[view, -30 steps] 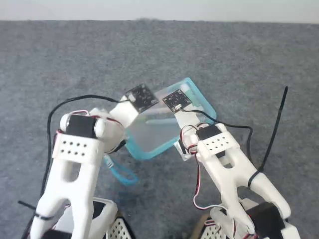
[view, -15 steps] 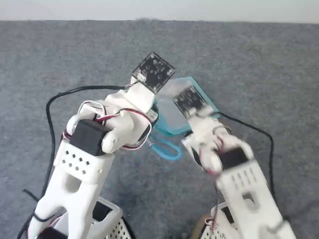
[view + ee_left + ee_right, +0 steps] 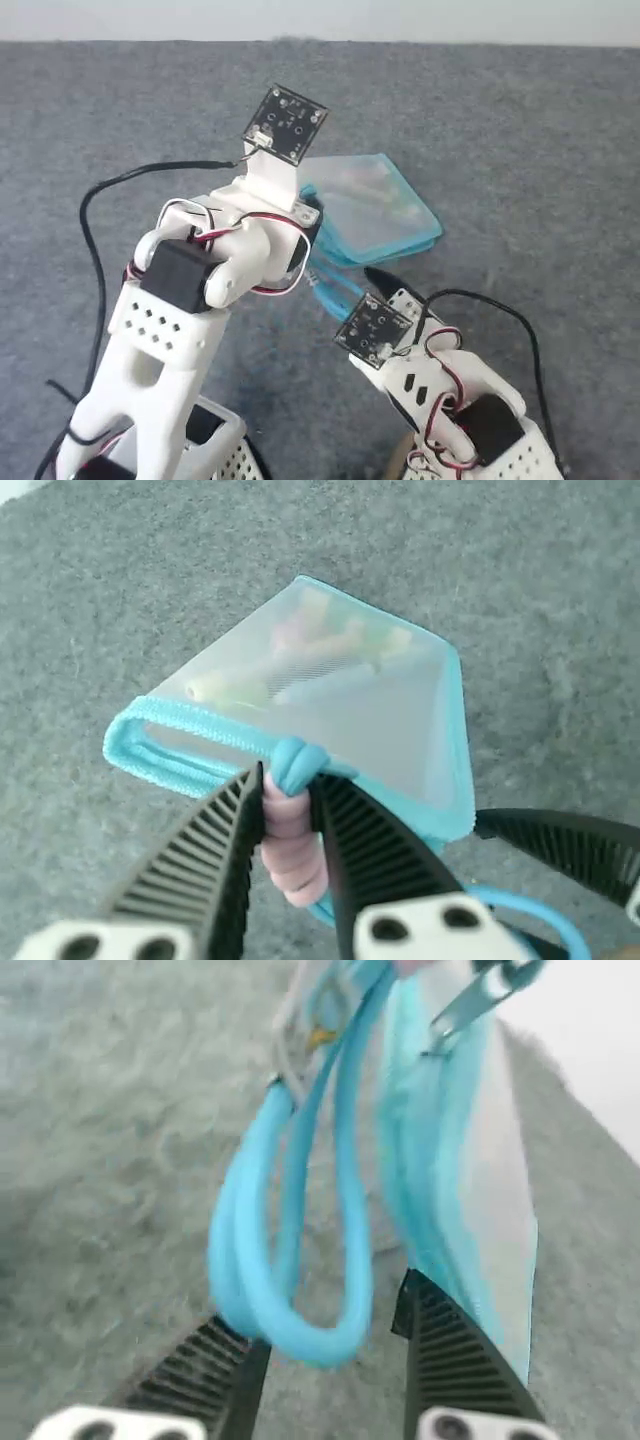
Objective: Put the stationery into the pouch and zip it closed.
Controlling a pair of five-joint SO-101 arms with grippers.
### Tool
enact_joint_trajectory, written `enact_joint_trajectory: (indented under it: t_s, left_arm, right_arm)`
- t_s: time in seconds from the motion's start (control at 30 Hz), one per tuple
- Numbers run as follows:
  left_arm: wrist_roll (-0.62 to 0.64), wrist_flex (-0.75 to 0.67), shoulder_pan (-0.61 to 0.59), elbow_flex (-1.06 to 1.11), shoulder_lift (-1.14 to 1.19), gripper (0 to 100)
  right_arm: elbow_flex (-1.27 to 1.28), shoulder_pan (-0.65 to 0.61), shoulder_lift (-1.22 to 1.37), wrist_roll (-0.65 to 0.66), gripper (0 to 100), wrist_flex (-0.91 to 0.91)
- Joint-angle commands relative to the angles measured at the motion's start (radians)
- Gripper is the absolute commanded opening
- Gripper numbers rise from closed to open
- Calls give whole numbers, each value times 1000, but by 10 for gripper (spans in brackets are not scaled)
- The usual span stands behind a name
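High view: a flat translucent plastic pouch with turquoise fabric trim (image 3: 385, 205) is held up by the left gripper over the grey felt-like table (image 3: 520, 120). Its near corner is tucked beneath the left arm (image 3: 250, 250), whose wrist hides the jaws there. A turquoise cord loop (image 3: 335, 292) trails from that corner. The right arm (image 3: 440, 385) has its black fingertip (image 3: 383, 278) just beside the loop and short of the pouch.

Left wrist view: the left gripper (image 3: 290, 805) has its jaws drawn narrow, pinching a pink ridged tab (image 3: 292, 855) between them. A turquoise knot (image 3: 298, 760) sits right at the jaw tips, on the pouch's trimmed edge. The pouch (image 3: 350, 710) spreads out beyond the tips, with pastel pens and sticks (image 3: 300, 655) inside its far part. I cannot tell whether the zip is closed. Off to one side of the jaws, apart from the tab, lies the right arm's black finger (image 3: 560, 845).

Right wrist view: the right gripper (image 3: 330, 1355) has its jaws partly open, gripping nothing. The cord loop (image 3: 290, 1260) hangs between them, its lowest bend at one fingertip; whether it touches I cannot tell. The pouch's turquoise edge (image 3: 440, 1180) runs just beyond the other jaw.
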Motion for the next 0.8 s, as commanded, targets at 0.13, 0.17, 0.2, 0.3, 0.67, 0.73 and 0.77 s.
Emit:
enact_joint_trajectory:
  t_s: [0.13,0.17,0.2,0.3,0.67,0.73,0.77]
  left_arm:
    - [117,6,5,-59,-40,11]
    - [117,6,5,-59,-40,11]
    - [117,9,5,-56,-43,11]
    - [117,8,6,-38,-46,11]
    - [112,23,-31,-61,-48,11]
    - [112,23,-35,-65,-48,11]
    - [112,25,-37,-67,-48,11]
  right_arm:
    - [-5,16,5,21,177,-150]
    - [-6,19,30,21,177,-170]
    - [-8,19,58,23,177,-196]
    - [-23,19,168,23,177,-274]
    - [-219,19,415,83,128,-335]
    - [-224,19,418,84,127,-363]
    - [-224,19,420,84,129,-369]
